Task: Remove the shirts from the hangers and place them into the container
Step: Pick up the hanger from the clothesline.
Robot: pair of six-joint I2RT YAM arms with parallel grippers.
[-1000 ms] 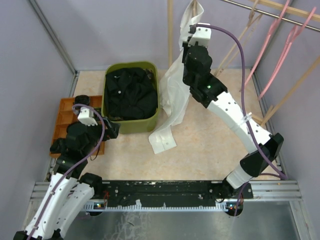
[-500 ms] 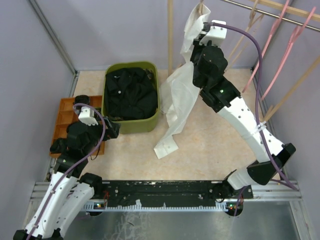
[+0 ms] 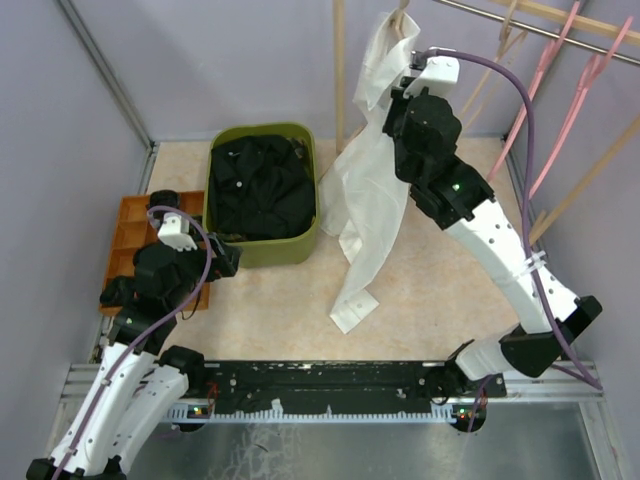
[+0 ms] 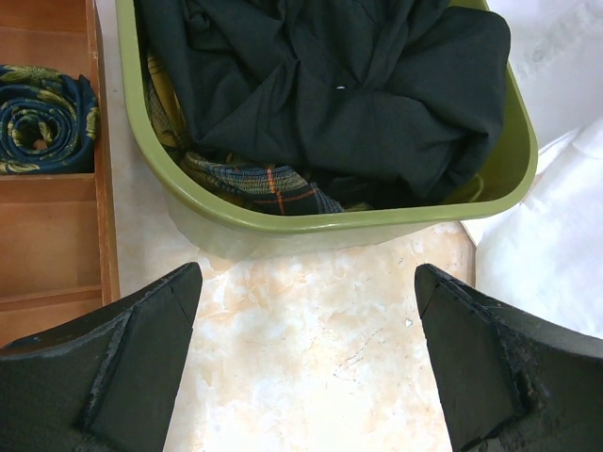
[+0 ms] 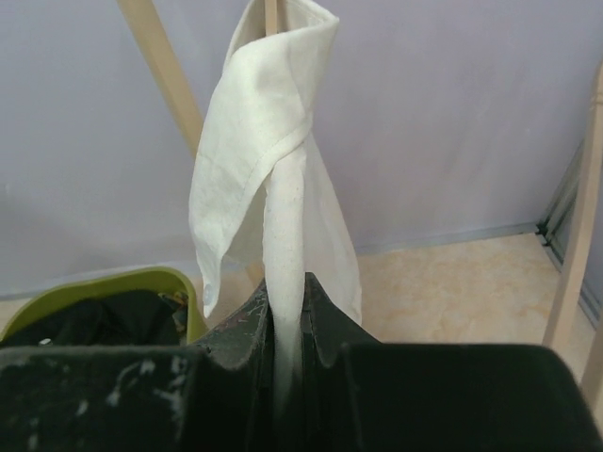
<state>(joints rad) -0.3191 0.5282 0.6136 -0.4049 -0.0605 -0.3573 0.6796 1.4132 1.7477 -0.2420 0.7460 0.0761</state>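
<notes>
A cream-white shirt (image 3: 372, 190) hangs long in the top view, its cuff (image 3: 355, 308) just above the floor. My right gripper (image 3: 398, 82) is shut on a twisted fold of it high up, and in the right wrist view the cloth (image 5: 273, 160) rises out of the closed jaws (image 5: 287, 301). The shirt's top wraps a beige stick (image 5: 272, 13); I cannot tell if that is a hanger. The olive-green container (image 3: 312, 180) holds a black shirt (image 4: 358, 85) over a plaid one (image 4: 254, 179). My left gripper (image 4: 306, 278) is open and holding nothing, just in front of the container's rim (image 4: 311, 224).
An orange compartment tray (image 3: 128, 228) lies left of the container, with a rolled dark patterned cloth (image 4: 42, 118) in it. Pink hangers (image 3: 555, 70) and beige ones (image 3: 495, 55) hang on the rail at the back right. A wooden pole (image 3: 339, 70) stands behind the container.
My right arm has swung to the right with the cream-white shirt, and its hanging cuff has shifted right and nearer. The left arm has not moved.
</notes>
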